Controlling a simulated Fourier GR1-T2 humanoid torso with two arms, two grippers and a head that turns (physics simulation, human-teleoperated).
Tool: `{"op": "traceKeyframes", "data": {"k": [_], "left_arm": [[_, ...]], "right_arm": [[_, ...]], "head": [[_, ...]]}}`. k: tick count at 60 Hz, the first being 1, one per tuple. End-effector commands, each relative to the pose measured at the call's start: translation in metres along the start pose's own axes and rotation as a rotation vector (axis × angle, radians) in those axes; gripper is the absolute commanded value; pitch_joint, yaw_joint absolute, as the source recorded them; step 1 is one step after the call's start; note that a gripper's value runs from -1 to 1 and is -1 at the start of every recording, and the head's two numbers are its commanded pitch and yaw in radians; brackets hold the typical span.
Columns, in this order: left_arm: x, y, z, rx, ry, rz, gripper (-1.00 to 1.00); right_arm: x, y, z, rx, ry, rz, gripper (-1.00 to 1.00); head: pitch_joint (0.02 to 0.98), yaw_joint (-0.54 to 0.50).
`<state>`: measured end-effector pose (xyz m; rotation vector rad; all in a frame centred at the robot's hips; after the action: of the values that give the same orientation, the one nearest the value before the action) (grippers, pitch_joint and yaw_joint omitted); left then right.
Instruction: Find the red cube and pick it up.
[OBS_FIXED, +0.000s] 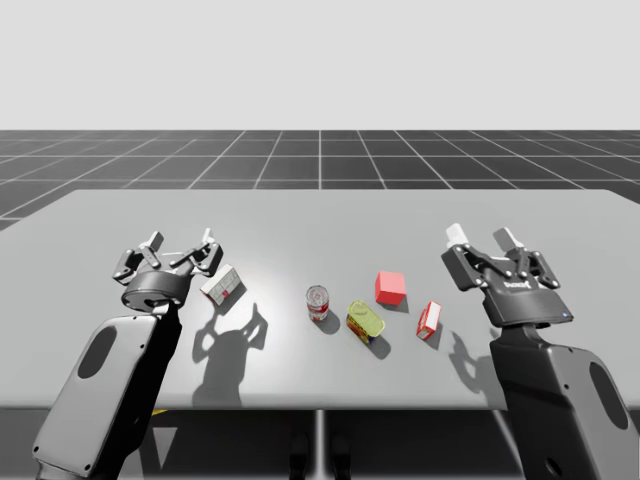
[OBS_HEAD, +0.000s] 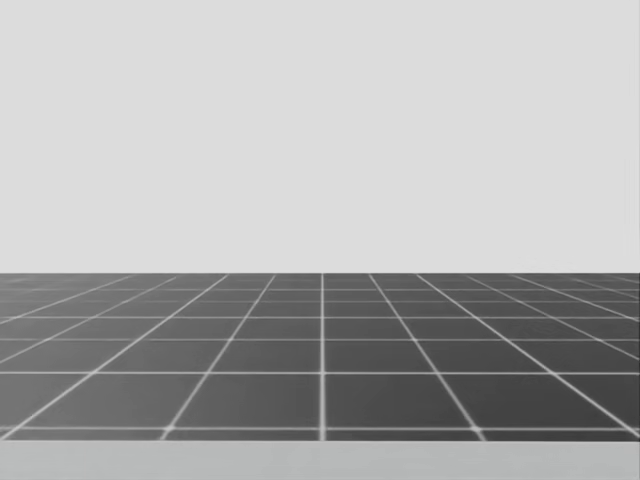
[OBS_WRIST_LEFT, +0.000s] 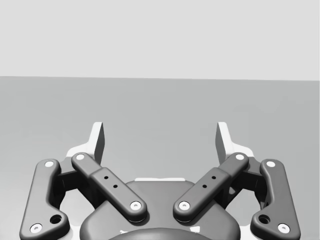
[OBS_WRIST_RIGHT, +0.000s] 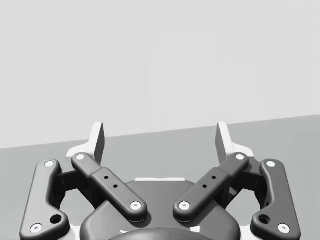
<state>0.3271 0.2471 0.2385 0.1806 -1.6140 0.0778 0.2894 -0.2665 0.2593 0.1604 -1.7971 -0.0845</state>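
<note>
Red cube (OBS_FIXED: 390, 288) sits on the bench (OBS_FIXED: 320, 220), just beyond the green can (OBS_FIXED: 365, 321) and slightly right of it. My left hand (OBS_FIXED: 180, 242) hovers well left of that can, spread open and empty; my right hand (OBS_FIXED: 482, 238), right of the can, is spread too.

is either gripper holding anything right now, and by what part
Nothing is held. My left gripper and right gripper are both open and empty; the red cube sits on the table, apart from both.
</note>
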Motion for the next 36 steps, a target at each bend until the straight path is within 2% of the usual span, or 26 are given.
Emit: {"op": "traceKeyframes", "data": {"k": [1,6,7,9,12,23,36], "left_arm": [[0.0001,0.0007,-0.0001,0.002,-0.001,0.001,-1.0],[0.0002,0.0012,-0.0002,0.002,0.001,0.009,-1.0],[0.0004,0.0015,-0.0002,0.003,0.001,0.01,-1.0],[0.0004,0.0017,-0.0003,0.003,0.001,0.011,-1.0],[0.0005,0.0021,-0.0006,0.004,0.001,0.015,-1.0],[-0.0014,0.0028,-0.0019,0.009,0.006,0.011,-1.0],[-0.0017,0.0034,-0.0028,0.007,0.001,0.009,-1.0]], "right_arm": [[-0.0002,-0.0011,0.0026,-0.022,-0.012,0.009,-1.0],[0.0017,-0.0023,0.0016,0.005,-0.012,-0.013,-1.0],[0.0021,-0.0026,0.0016,0.003,-0.008,0.001,-1.0],[0.002,-0.0031,0.0018,0.006,-0.004,0.01,-1.0],[0.0016,-0.0047,0.0012,-0.002,0.0,0.005,-1.0],[0.001,-0.0071,-0.0006,-0.018,-0.022,0.035,-1.0],[-0.0012,-0.0092,-0.0032,-0.036,-0.016,0.049,-1.0]], "head": [[0.075,0.01],[0.087,0.01],[0.095,0.01],[0.105,0.0],[0.149,0.0],[0.318,-0.01],[0.495,-0.01]]}}
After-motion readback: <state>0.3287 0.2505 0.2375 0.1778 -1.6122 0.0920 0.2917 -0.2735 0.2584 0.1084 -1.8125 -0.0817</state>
